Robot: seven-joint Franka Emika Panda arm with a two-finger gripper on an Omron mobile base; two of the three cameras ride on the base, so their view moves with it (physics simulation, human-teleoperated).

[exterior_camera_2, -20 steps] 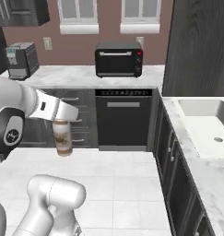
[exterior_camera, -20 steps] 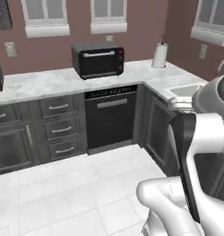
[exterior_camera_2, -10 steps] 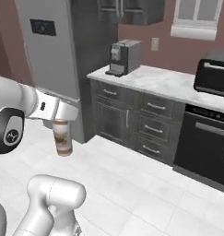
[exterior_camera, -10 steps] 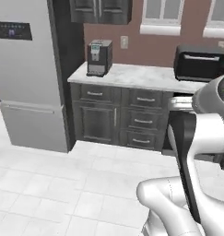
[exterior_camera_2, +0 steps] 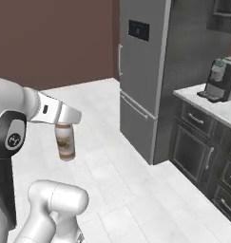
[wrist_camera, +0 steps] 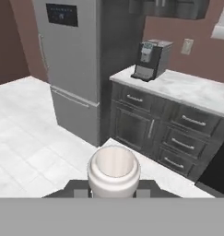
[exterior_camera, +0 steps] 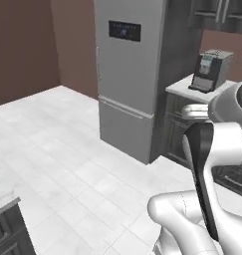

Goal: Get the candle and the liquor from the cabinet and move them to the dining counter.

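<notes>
The liquor [exterior_camera_2: 65, 141], a cream-white bottle with a brownish band, hangs upright over the floor, and my gripper [exterior_camera_2: 64, 125] is shut on its neck from above. In the hand view the liquor [wrist_camera: 114, 171] shows end-on as a round cream body between the gripper [wrist_camera: 114, 190] finger tips. The candle is out of view. Dark wall cabinets [wrist_camera: 168, 7] hang above the coffee machine; I cannot tell whether one is the task's cabinet. A marble-topped corner with a dark base [exterior_camera: 4, 203] sits at the lower left; it may be the dining counter.
A tall steel fridge [exterior_camera: 128, 74] stands ahead beside a dark panel. A coffee machine [exterior_camera_2: 221, 79] sits on a marble worktop over dark drawers [wrist_camera: 178, 138]. White tiled floor [exterior_camera: 58, 144] lies open to the left, bounded by a brown wall [exterior_camera_2: 55, 38].
The base has turned left, so the whole picture shifted: the oven and microwave slid out, and the fridge and brown wall came in. The bottle stays in the gripper.
</notes>
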